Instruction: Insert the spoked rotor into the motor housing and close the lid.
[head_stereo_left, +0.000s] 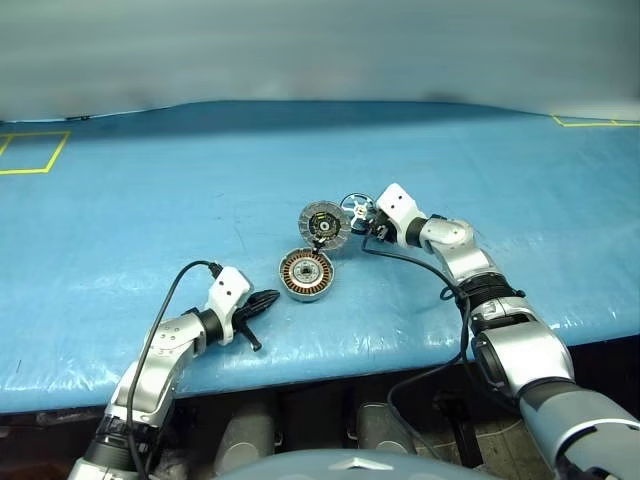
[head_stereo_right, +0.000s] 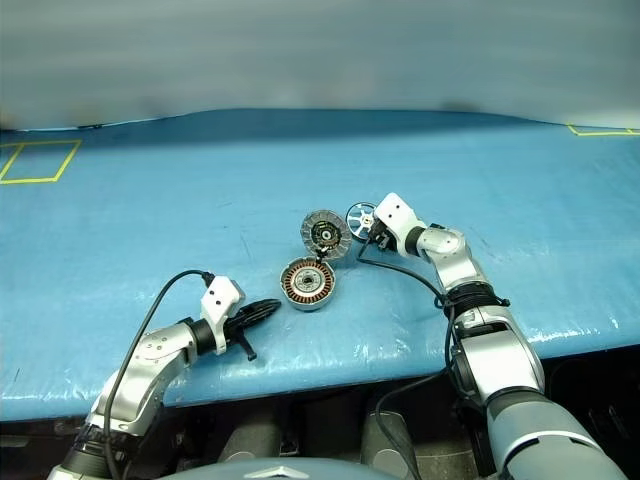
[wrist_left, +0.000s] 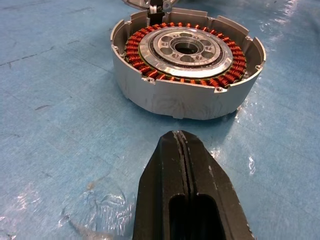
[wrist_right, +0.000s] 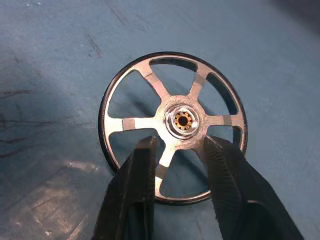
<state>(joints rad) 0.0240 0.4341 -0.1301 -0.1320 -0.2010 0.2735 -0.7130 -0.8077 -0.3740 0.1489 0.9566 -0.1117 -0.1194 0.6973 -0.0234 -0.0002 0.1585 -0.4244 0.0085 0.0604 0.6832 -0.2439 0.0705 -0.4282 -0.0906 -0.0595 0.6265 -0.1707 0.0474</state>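
Nearest you, the left gripper (head_stereo_left: 262, 303) sits low over the blue worktop (head_stereo_left: 120, 220), fingers pressed together with nothing between them. Just ahead of its tips is the motor housing (head_stereo_left: 305, 275), open side up: copper windings ring a silver centre, and no rotor is in it yet. The lid (head_stereo_left: 325, 226) stands tilted up off the housing's far edge, dark-segmented inner face showing, still hinged open.

Farther out, your right gripper (head_stereo_left: 368, 222) is at the spoked rotor (wrist_right: 172, 127), which lies just beside the lid. Its fingers (wrist_right: 137, 175) straddle the near spoke on either side of the hub, part closed; whether they actually pinch metal yet is hard to tell from the wrist view, so treat the grip as unconfirmed.

Handling call: the rotor looks light, rigid and slick, with polished spokes and a thin black rim. Clamp the spoke close to the hub, not the rim, which would likely pivot or slip. Keep it level going into the housing; the fit looks close, and the windings would scratch easily.
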